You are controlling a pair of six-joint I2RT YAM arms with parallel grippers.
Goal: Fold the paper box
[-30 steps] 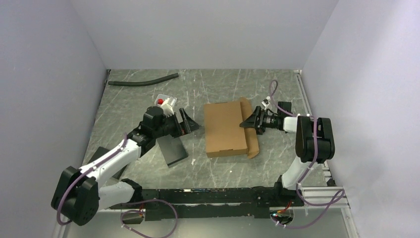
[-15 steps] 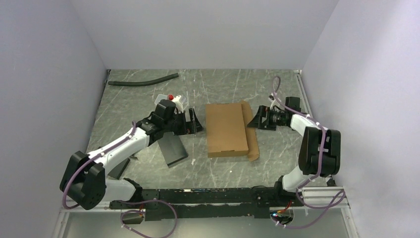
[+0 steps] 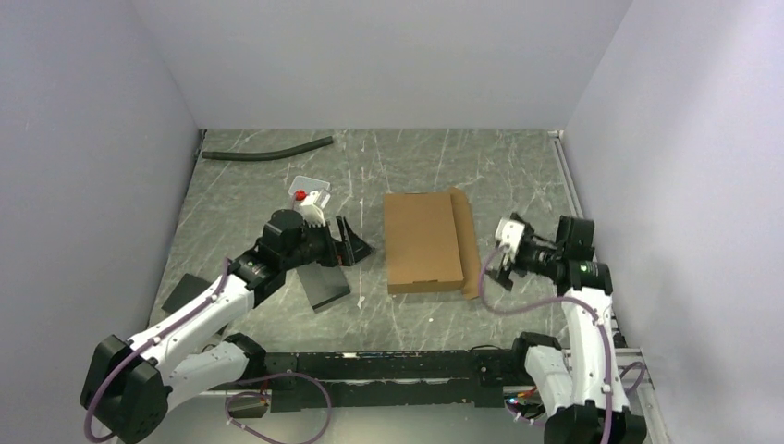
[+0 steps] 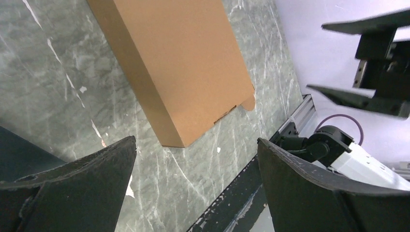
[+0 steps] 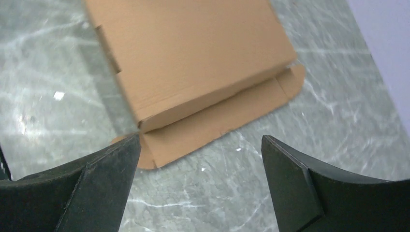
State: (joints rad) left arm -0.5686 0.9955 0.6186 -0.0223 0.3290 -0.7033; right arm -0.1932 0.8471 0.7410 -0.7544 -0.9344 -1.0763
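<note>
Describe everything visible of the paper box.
The paper box is plain brown cardboard: a shallow rectangular mailer, lid down, lying flat on the grey marbled table. One long flap with rounded corners lies unfolded along its right side. The left arm's fingers and right arm's fingers, open, are clear of it.

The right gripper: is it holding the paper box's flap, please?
No, the right gripper is open and apart from the paper box.
</note>
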